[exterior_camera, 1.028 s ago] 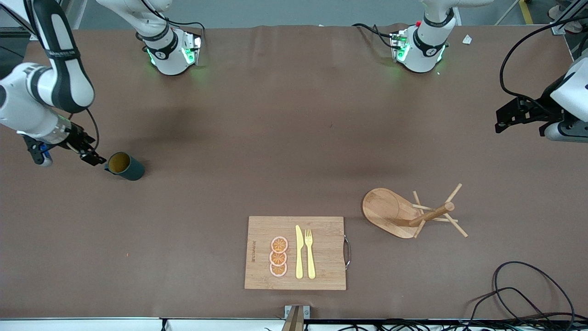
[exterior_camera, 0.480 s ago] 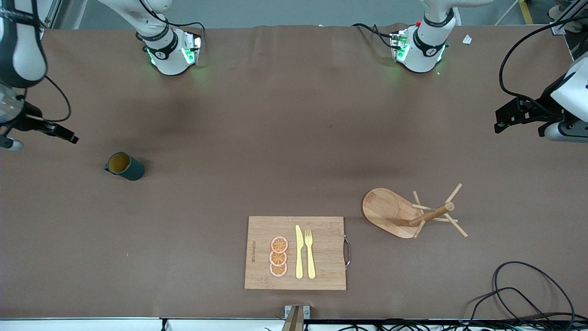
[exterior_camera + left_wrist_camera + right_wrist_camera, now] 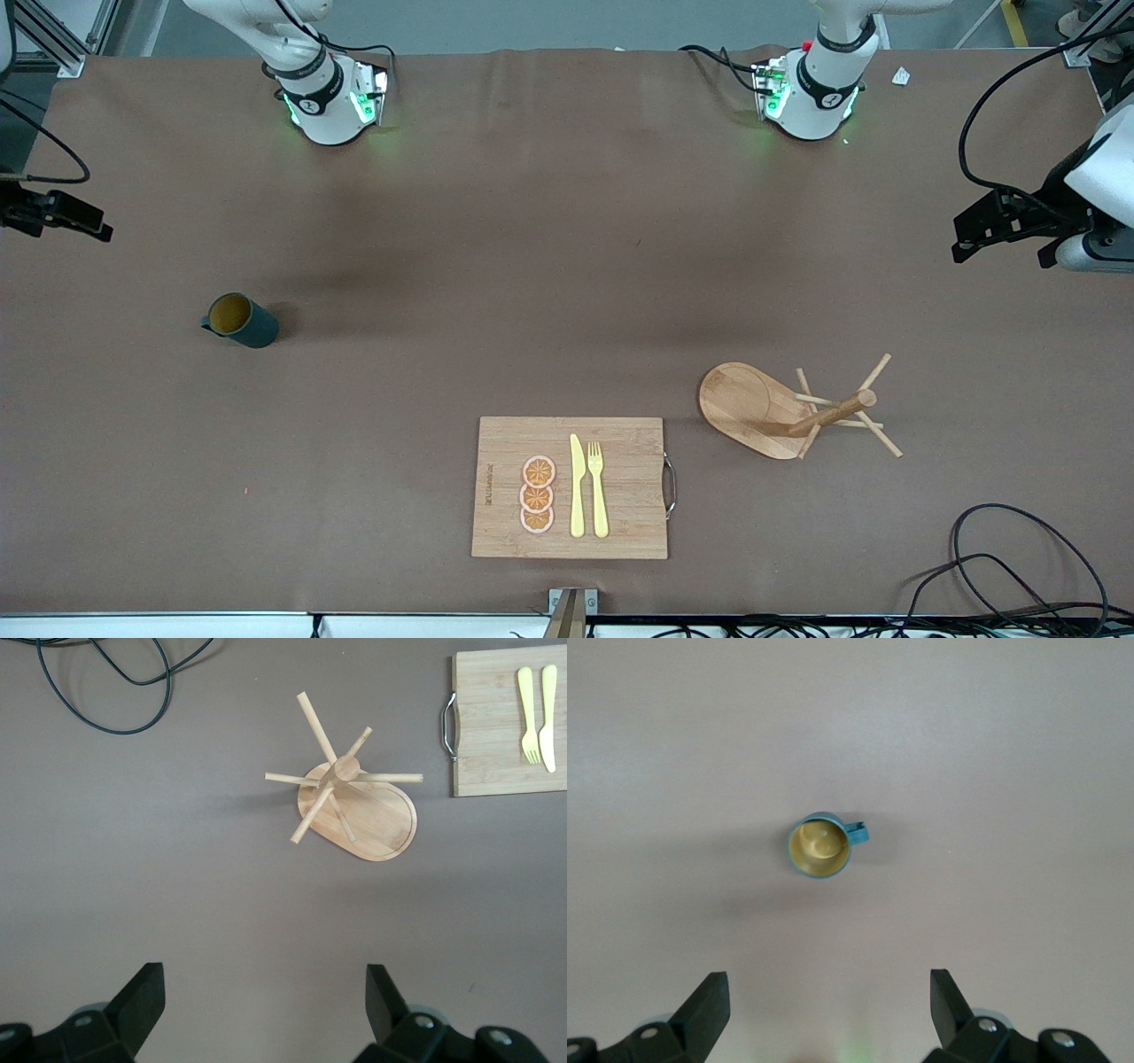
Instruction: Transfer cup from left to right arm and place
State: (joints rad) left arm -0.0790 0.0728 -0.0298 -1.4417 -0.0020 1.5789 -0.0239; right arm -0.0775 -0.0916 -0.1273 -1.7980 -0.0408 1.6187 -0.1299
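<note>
The cutting board lies close to the table edge nearest the front camera, its metal handle on the side toward the left arm's end. On the board rest three orange slices in a row, and a yellow knife and yellow fork side by side, both with their long axes running toward the robots' bases. Loose black cables lie at the near corner at the left arm's end.

Farther from the camera, toward the left arm's end, stands the wooden rack: an oval base, one upright post, thin pegs radiating from it. Nothing hangs on the pegs.

The cup stands upright on bare table toward the right arm's end, well apart from the board and rack. Its opening faces up, showing a yellow interior with nothing in it; its small handle points toward the right arm's end of the table. Open table surrounds it on all sides.

The right gripper is up over the table edge at the right arm's end, fingers spread wide, holding nothing; the cup is centred in its wrist view. The left gripper is up over the table at the left arm's end, fingers likewise spread and holding nothing, with the rack in its wrist view.
</note>
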